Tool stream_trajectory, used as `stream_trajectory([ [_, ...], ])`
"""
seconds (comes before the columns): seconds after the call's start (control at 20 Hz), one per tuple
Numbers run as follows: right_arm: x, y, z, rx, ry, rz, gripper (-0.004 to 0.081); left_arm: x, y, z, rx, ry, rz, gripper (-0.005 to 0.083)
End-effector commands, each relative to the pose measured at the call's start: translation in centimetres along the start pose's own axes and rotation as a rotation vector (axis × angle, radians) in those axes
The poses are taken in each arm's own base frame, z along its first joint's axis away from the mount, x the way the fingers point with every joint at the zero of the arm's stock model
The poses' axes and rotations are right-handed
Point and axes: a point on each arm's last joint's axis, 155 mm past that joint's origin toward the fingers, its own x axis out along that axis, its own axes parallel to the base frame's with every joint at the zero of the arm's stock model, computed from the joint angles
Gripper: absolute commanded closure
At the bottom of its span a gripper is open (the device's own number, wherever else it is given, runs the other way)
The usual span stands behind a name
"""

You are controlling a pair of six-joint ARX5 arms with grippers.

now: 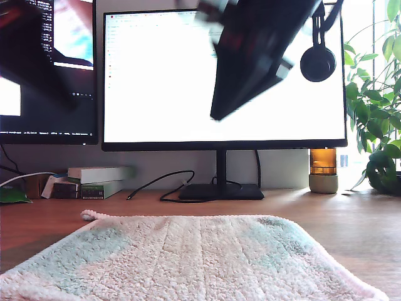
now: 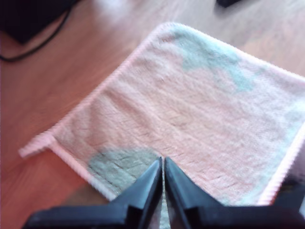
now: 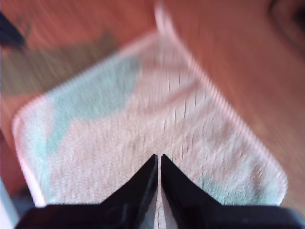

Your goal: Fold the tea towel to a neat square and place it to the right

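One tea towel [image 1: 188, 257] lies flat, unfolded, under two closed grippers.

Tea towel [image 1: 188, 257] flat on desk [image 1: 351, 232], nearest exterior camera, spread across most of foreground. Small loop [image 1: 91, 215] at towel's far corner toward exterior view's left. Behind towel: monitor stand [image 1: 220, 191] on desk, cable [image 1: 160, 185] trailing from it toward exterior view's left. Stacked boxes [image 1: 100, 182] further left against wall. Large monitor [image 1: 163, 81] above stand, second screen [image 1: 47, 69] beside it at exterior view's left. Headphones [image 1: 317, 61] hang at large monitor's upper corner, exterior view's right. Jar [image 1: 323, 170] right of stand, plant [image 1: 376, 125] beyond it at exterior view's right edge. An arm [image 1: 257, 56] overhead, before large monitor.
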Motion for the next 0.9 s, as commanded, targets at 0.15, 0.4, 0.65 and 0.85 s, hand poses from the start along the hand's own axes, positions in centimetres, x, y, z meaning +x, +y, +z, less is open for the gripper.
stream_trajectory([
  [0.15,-3.0,3.3,-3.2,-0.077,-0.091,0.026,0.078,-3.3,-2.5,1.2,0.002,-0.197,-0.003,0.0793],
  [0.4,-5.1,6.1,-8.6,-0.128,0.048,0.1,0.078,-4.5,-7.5,-2.0,0.058,-0.106,-0.178,0.0793],
  [0.65,-5.1,6.3,-11.3,-0.14,0.159,0.116,0.078,-3.8,-9.9,-3.1,0.178,-0.049,-0.271,0.0792],
  [0.85,-4.6,6.3,-9.9,-0.315,0.097,0.121,0.0742,-1.3,-10.1,-5.0,0.298,0.068,-0.296,0.0781],
])
